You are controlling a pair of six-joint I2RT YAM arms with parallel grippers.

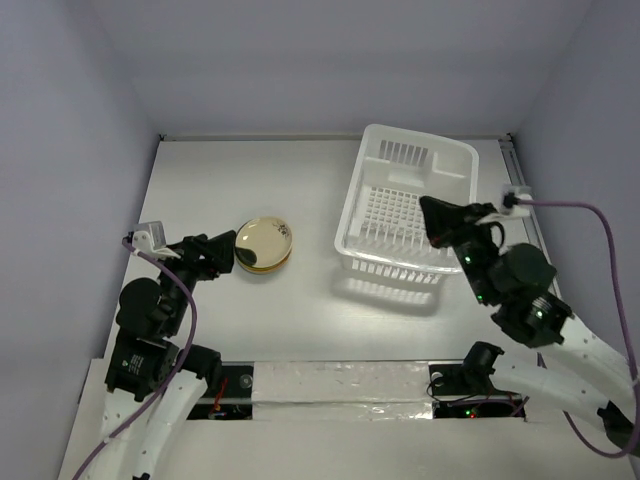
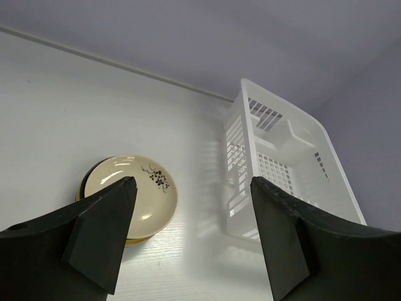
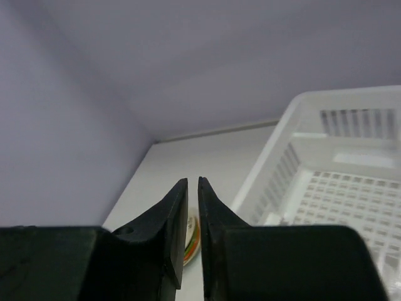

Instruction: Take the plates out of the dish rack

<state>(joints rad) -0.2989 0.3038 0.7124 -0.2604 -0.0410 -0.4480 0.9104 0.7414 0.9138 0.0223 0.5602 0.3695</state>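
Note:
The plates (image 1: 264,245) lie stacked on the table left of centre; the top one is beige with a small dark flower motif (image 2: 135,194), and coloured rims show beneath it. My left gripper (image 1: 218,255) is open just left of the stack, its fingers (image 2: 106,232) wide apart with nothing between them. The white dish rack (image 1: 405,215) stands to the right, and no plate shows in it (image 2: 276,169). My right gripper (image 1: 432,215) hangs over the rack's right side, shut on nothing (image 3: 193,182). A sliver of the plates (image 3: 193,239) shows behind its fingers.
Grey walls close in the table (image 1: 200,190) on the left, back and right. A strip of silver tape (image 1: 340,385) runs along the near edge between the two arm bases. A purple cable (image 1: 590,215) loops off the right arm.

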